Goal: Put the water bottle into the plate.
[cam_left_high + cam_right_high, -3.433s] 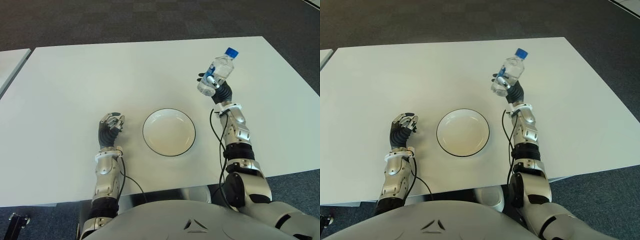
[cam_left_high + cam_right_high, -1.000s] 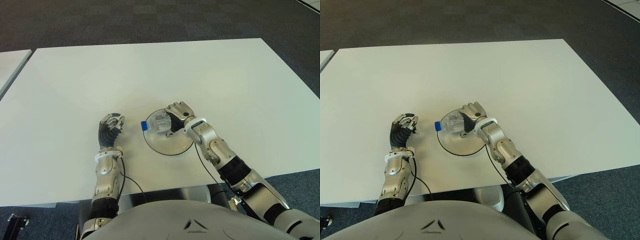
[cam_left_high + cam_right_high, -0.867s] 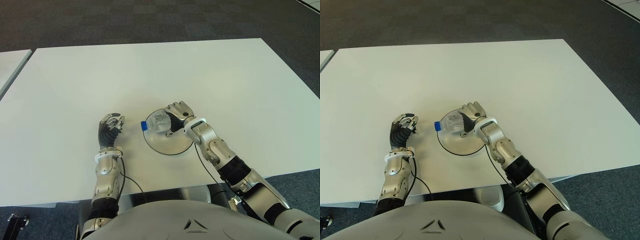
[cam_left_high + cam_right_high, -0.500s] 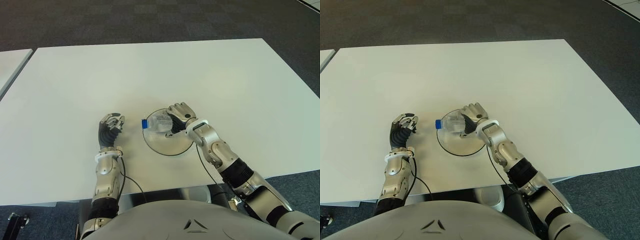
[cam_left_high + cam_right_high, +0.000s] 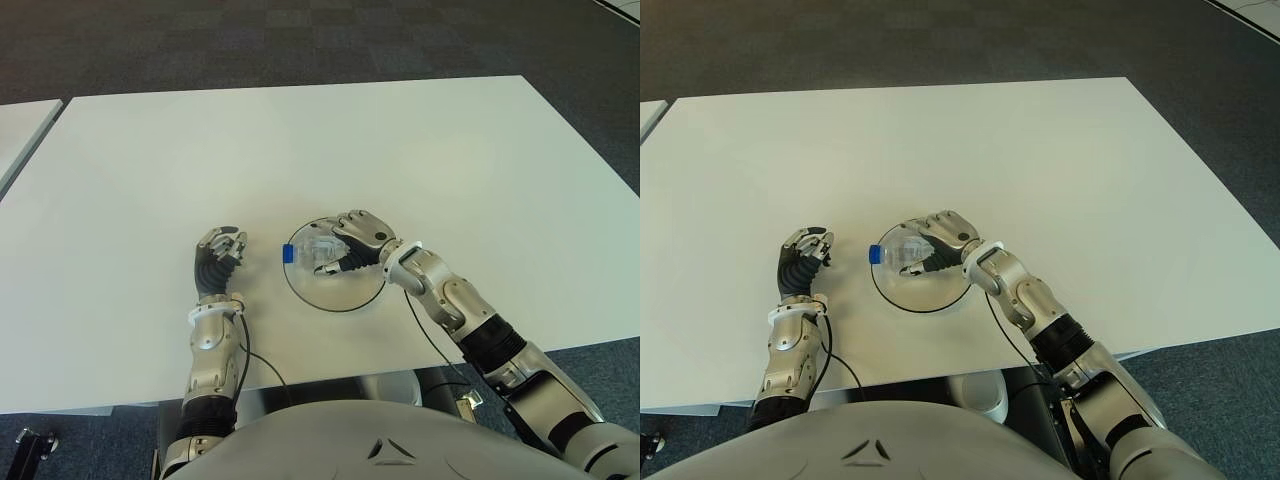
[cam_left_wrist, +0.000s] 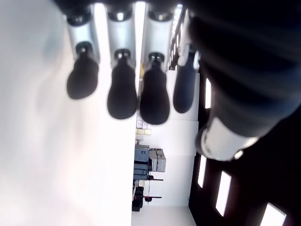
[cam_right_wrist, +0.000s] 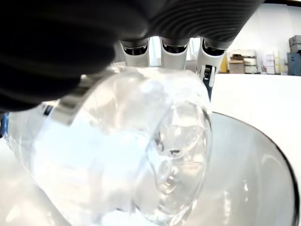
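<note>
The clear water bottle (image 5: 318,252) lies on its side in the white, dark-rimmed plate (image 5: 340,305), its blue cap (image 5: 288,254) pointing left over the rim. My right hand (image 5: 350,245) hovers over the bottle's base end, fingers stretched out across it and thumb on the near side, loosened rather than clamped. In the right wrist view the bottle (image 7: 122,150) rests on the plate (image 7: 254,188) with straight fingers (image 7: 174,47) behind it. My left hand (image 5: 218,258) shows left of the plate, curled and holding nothing.
The white table (image 5: 450,150) extends far beyond the plate to the left, right and back. A second white table's corner (image 5: 20,125) shows at the far left. Dark carpet lies past the table's far edge.
The right hand has brought the bottle from high at the right down into the plate. In the last half second its fingers uncurled and spread. The left hand has not moved.
</note>
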Robot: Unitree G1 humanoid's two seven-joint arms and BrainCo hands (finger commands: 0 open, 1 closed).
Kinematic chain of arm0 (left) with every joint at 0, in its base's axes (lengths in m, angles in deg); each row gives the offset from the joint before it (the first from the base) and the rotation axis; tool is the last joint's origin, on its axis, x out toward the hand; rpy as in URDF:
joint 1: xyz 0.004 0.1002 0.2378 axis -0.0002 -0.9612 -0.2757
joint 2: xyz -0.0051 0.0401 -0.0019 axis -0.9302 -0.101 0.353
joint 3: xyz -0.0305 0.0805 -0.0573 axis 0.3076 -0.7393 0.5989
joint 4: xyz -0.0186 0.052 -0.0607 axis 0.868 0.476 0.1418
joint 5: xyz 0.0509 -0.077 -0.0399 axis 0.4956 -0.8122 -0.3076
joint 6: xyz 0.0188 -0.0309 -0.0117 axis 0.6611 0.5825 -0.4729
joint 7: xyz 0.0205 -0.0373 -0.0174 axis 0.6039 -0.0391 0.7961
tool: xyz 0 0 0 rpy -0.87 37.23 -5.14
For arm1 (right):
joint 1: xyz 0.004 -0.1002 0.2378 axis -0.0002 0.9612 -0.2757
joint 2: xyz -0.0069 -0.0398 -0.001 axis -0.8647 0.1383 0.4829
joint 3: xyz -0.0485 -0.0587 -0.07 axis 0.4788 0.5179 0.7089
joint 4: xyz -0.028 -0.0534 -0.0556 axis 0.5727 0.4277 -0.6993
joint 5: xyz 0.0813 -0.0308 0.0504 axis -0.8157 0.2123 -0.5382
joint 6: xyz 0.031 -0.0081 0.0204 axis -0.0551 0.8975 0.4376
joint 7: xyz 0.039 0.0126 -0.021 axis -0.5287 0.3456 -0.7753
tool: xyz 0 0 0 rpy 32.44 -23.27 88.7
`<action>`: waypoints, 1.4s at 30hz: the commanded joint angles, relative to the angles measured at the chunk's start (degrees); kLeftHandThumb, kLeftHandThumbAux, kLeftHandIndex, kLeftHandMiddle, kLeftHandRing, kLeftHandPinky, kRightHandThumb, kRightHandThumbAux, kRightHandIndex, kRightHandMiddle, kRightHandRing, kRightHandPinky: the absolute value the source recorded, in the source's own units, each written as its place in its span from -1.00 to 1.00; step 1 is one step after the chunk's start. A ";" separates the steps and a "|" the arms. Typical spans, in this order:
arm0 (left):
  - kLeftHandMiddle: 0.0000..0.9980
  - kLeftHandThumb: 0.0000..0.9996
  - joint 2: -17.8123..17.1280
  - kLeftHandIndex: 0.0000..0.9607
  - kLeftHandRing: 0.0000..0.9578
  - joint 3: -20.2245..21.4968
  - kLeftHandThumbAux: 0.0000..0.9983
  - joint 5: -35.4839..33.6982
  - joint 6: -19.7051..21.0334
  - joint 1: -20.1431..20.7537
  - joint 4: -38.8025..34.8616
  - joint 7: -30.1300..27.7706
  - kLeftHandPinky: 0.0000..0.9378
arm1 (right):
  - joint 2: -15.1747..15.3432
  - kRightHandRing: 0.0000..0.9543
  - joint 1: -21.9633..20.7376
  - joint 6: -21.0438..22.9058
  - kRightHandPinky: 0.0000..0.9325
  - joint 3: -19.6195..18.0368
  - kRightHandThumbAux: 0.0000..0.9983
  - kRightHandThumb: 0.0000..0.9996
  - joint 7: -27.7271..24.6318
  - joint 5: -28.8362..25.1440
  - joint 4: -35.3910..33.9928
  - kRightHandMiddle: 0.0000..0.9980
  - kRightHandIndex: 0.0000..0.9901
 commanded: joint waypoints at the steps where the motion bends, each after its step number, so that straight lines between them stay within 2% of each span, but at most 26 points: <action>1: 0.44 0.41 0.18 -0.10 0.49 0.08 0.44 -0.56 2.01 -0.80 0.37 -0.38 0.52 | 0.06 -1.00 0.07 -1.50 -1.00 -0.62 -0.72 0.12 0.35 -1.80 1.42 -1.00 -1.00; 18: 0.45 0.41 -0.12 -0.09 0.51 -0.12 0.44 0.19 0.18 -0.58 1.32 -0.01 0.56 | 0.22 -1.00 0.19 -3.79 -1.00 -1.59 -0.79 0.13 0.53 -4.26 2.62 -1.00 -1.00; 29: 0.48 0.41 -0.24 -0.09 0.55 -0.16 0.44 1.15 -0.95 -0.57 1.69 -0.02 0.59 | -1.17 -1.00 1.74 -2.30 -1.00 -3.53 -0.76 0.15 3.33 -4.80 1.63 -1.00 -1.00; 35: 0.49 0.41 -0.10 -0.10 0.55 -0.14 0.44 0.54 -0.48 -0.56 1.43 -0.36 0.58 | -3.33 -1.00 3.52 -0.84 -1.00 -6.35 -0.68 0.09 9.10 -5.63 1.69 -1.00 -1.00; 42: 0.49 0.41 -0.03 -0.10 0.55 -0.18 0.44 0.77 -0.04 -0.66 0.94 0.02 0.58 | -4.10 -1.00 5.66 0.69 -1.00 -10.38 -0.42 -0.11 12.90 -7.74 0.02 -1.00 -1.00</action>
